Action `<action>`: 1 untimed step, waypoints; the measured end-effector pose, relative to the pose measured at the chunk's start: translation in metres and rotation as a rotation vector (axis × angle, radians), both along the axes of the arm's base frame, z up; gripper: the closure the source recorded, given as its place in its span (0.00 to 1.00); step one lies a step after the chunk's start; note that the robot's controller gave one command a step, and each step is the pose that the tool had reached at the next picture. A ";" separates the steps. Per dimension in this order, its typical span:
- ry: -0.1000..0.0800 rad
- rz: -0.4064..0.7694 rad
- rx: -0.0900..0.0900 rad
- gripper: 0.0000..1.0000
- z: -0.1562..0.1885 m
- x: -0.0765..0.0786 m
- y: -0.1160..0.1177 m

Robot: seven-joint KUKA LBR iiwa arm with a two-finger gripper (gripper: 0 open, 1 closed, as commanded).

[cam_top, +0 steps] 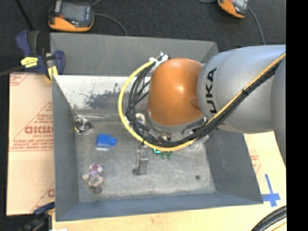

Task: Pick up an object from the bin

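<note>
Single camera is sitting above the grey bin [65, 148], looking down steeply and leaning slightly toward the far wall [96, 93], whose inner face is showing broadly. It is framing the whole bin plus the dark surface beyond it. The arm [240, 95] is entering from the right and covering the bin's middle-right.

A dark matte floor [144, 13] lies beyond the grey bin [65, 143]. Beyond the bin's far left corner sits an orange-and-black device [70, 15], and a second device [233, 0] sits beyond its far right corner. Thin black cables [109, 17] trail from both.
</note>
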State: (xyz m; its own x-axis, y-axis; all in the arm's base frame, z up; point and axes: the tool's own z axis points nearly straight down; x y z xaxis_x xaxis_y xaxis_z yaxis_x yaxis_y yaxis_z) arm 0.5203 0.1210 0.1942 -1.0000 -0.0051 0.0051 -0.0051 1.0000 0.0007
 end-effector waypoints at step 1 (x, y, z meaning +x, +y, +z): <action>-0.002 -0.050 0.002 0.00 -0.047 -0.015 0.073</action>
State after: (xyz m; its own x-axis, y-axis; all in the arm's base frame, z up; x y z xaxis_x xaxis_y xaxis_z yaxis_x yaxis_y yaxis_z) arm 0.5052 0.1942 0.1477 -0.9990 0.0451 0.0032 0.0451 0.9990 0.0024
